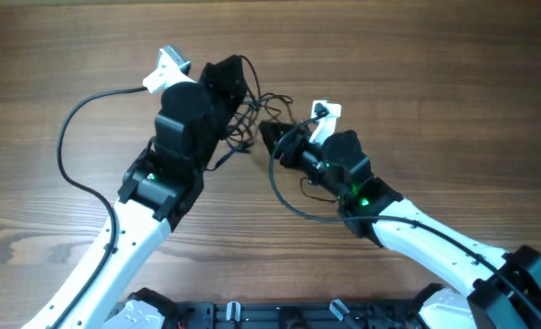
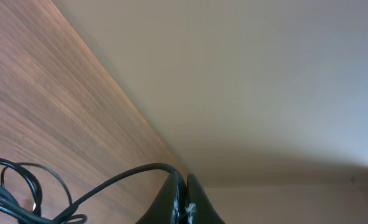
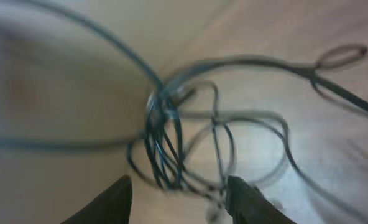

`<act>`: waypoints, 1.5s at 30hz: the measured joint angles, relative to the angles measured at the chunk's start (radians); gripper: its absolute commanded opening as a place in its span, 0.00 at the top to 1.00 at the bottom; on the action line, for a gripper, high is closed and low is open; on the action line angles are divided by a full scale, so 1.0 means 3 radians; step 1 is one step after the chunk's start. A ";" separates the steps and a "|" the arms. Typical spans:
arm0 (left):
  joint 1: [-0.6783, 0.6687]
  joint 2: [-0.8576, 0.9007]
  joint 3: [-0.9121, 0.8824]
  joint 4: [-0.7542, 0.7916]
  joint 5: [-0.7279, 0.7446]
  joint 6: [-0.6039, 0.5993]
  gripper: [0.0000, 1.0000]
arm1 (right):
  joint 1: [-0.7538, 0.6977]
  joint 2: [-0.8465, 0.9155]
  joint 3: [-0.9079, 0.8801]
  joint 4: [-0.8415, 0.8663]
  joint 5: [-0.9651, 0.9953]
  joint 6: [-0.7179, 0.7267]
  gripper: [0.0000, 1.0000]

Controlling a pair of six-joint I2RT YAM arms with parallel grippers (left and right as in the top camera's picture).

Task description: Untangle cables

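Note:
The cables (image 1: pixel 250 114) form a tangle of thin black cords held up above the wooden table between my two grippers. My left gripper (image 1: pixel 232 73) is at the tangle's upper left. In the left wrist view it (image 2: pixel 183 177) is shut, and one black cord (image 2: pixel 109 183) runs from its fingertips down to loose loops (image 2: pixel 22 193) at the left. My right gripper (image 1: pixel 267 133) points at the tangle from the lower right. The right wrist view is blurred. There the right gripper (image 3: pixel 181 182) is open, with a bunched knot of cords (image 3: pixel 164 140) hanging between and just beyond its fingers (image 3: pixel 123 194).
A thick black arm cable (image 1: pixel 65 146) loops out left of the left arm. Another (image 1: pixel 284 192) curves below the right wrist. The table's far edge (image 2: pixel 128 99) and a beige wall show in the left wrist view. Robot bases (image 1: pixel 252 315) line the near edge.

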 measured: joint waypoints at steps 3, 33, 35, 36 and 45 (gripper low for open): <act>-0.0057 -0.0034 0.0000 -0.0001 -0.0001 0.0000 0.96 | 0.0000 0.0177 -0.0001 0.0244 0.0142 0.0058 0.49; 0.1258 -0.1035 0.0053 -0.0640 0.0393 0.0978 0.89 | -0.2375 -0.0224 0.0025 -0.1764 -0.0857 -0.1567 0.95; 0.1258 -0.0935 0.0048 -0.0781 0.0449 0.0988 0.84 | -0.2355 -0.0228 -0.0011 -0.1125 -0.1787 -0.1648 0.92; 0.1258 -0.0872 0.0048 -0.0802 0.0505 0.0991 0.78 | -0.2324 -0.0233 -0.0028 -0.0739 -0.2183 -0.1591 0.63; 0.1258 -0.0304 0.0047 -0.0969 0.1283 0.1029 0.17 | -0.1843 -0.0230 0.0042 -0.2469 -0.1143 -0.0753 0.00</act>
